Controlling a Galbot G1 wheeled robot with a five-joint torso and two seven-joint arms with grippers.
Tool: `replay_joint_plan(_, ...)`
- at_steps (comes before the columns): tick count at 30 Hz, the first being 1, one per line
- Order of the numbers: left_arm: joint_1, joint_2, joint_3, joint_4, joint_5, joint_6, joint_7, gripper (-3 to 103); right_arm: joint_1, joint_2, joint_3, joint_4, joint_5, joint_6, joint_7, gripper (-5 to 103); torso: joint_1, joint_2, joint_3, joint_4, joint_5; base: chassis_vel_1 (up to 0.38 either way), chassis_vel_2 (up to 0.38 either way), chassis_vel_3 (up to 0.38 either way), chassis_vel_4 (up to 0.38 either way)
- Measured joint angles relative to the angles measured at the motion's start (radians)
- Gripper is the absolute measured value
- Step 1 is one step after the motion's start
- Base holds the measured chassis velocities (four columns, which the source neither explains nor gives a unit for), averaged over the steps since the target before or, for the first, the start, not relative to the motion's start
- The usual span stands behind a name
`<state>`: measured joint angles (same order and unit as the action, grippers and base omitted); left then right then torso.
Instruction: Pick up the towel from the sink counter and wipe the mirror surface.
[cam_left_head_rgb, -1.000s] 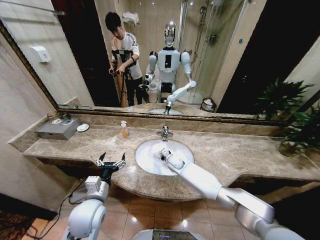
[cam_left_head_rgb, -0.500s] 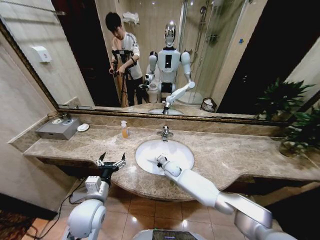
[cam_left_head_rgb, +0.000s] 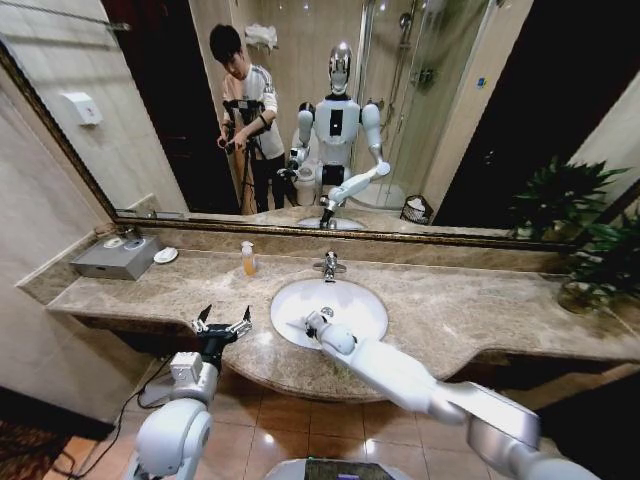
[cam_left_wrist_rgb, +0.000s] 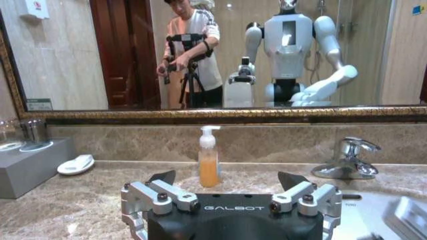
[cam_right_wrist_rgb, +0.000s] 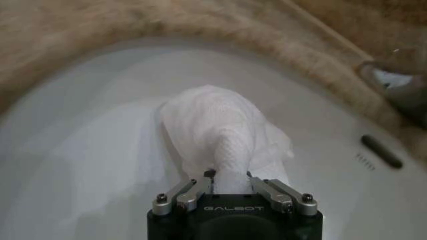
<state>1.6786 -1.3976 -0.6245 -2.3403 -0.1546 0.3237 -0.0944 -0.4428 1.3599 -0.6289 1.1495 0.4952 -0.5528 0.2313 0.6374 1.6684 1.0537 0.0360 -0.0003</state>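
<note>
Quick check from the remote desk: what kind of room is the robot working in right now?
Most likely a hotel-style bathroom: a marble sink counter with a white oval basin and chrome tap, a wide framed mirror above, and a soap dispenser.

Your head camera looks forward and down from well back at the white basin (cam_left_head_rgb: 330, 310). Your left wrist camera faces the mirror (cam_left_wrist_rgb: 220, 55) from low beside that basin (cam_left_wrist_rgb: 383, 215). Your right wrist camera hangs close above the basin (cam_right_wrist_rgb: 87, 130).
</note>
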Motion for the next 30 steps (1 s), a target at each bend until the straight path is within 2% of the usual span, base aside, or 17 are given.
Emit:
replay_joint_plan(2,0.0,0.0,0.0,0.0,0.0,0.0,0.0,100,0.027,0.043,0.032,-0.084,-0.025,0.025,-0.006,14,0.0,0.0,0.0,0.0,0.0002,0.0,0.0,0.0,0.0)
replay_joint_plan(8,0.0,0.0,0.0,0.0,0.0,0.0,0.0,100,0.077,0.079,0.082,-0.191,-0.065,0.07,-0.009,14,0.0,0.0,0.0,-0.0001,0.0,0.0,0.0,0.0,0.0)
replay_joint_plan(23,0.0,0.0,0.0,0.0,0.0,0.0,0.0,100,-0.02,0.005,-0.026,-0.026,-0.037,0.031,-0.004,14,0.0,0.0,0.0,-0.0002,0.0002,0.0,0.0,0.0,0.0)
replay_joint_plan(26,0.0,0.0,0.0,0.0,0.0,0.0,0.0,100,-0.022,-0.031,-0.057,0.045,-0.003,-0.001,0.007,14,0.0,0.0,0.0,0.0,0.0003,0.0,0.0,0.0,0.0)
replay_joint_plan(27,0.0,0.0,0.0,0.0,0.0,0.0,0.0,100,-0.016,-0.06,-0.076,0.093,0.029,-0.031,0.009,14,0.0,0.0,0.0,-0.0005,-0.0001,0.0,0.0,0.0,0.0)
replay_joint_plan(30,0.0,0.0,0.0,0.0,0.0,0.0,0.0,100,-0.01,-0.045,-0.076,0.073,0.034,-0.027,0.011,14,0.0,0.0,0.0,-0.0005,-0.0001,0.0,0.0,0.0,0.0)
